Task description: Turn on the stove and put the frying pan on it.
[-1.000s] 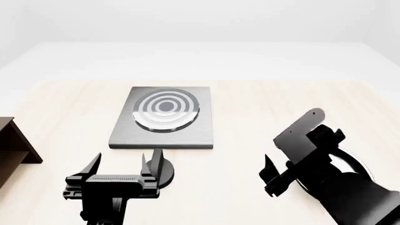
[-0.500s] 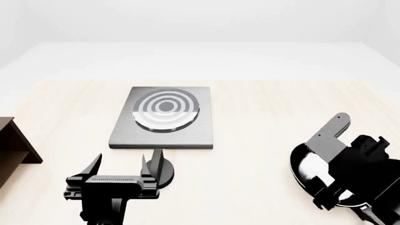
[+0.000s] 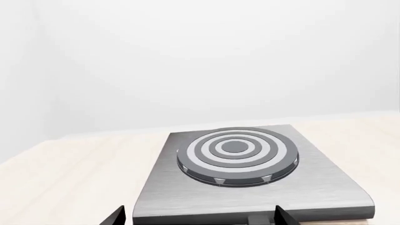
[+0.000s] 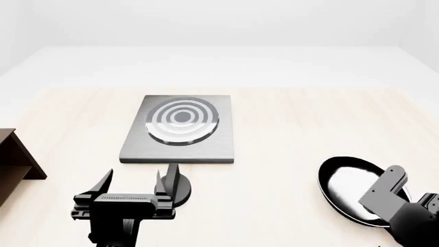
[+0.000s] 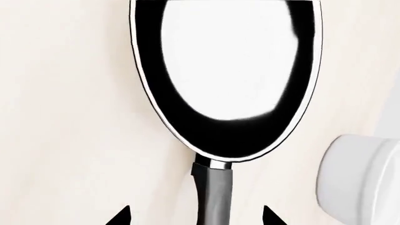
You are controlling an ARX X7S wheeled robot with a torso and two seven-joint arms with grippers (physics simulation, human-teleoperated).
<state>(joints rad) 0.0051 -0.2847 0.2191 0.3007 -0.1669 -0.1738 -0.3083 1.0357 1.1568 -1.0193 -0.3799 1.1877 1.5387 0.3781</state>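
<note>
**Pan handle lined up between spread right claw tips; stove unlit and bare**

Between the two black tips of the right gripper [image 5: 196, 216], which stand apart at the bottom edge of the right wrist view, runs the long black handle [image 5: 214, 197] of the small round black frying pan [image 5: 228, 75]. The tips flank the handle without touching it, so nothing is gripped yet. The pan lies flat on the pale wooden table [image 4: 288, 128], its glossy inside throwing back a broad white reflection. In the head view it sits at the lower right of the frame [image 4: 350, 190], partly covered by the right arm.

My guess is that the pan is rigid metal, moderately heavy, and weighted toward the bowl. The slick rounded handle could twist in a loose grip, so a firm hold close to where it meets the bowl looks wisest. A white round bowl [image 5: 362, 180] sits just beside the handle, at the right edge of the wrist view, and could be knocked.

At the lower left of the head view, the left gripper [image 4: 134, 183] has its fingers spread wide, empty, and the round black knob [image 4: 177, 190] lies right against its right-hand finger. Beyond it, near the frame centre, rests the flat square grey metal stove [image 4: 180, 149] with its burner of raised concentric rings [image 4: 182, 120], well apart from the pan. A dark brown wooden shelf [image 4: 15, 162] shows at the left edge.

No brand, label or writing is readable anywhere.
</note>
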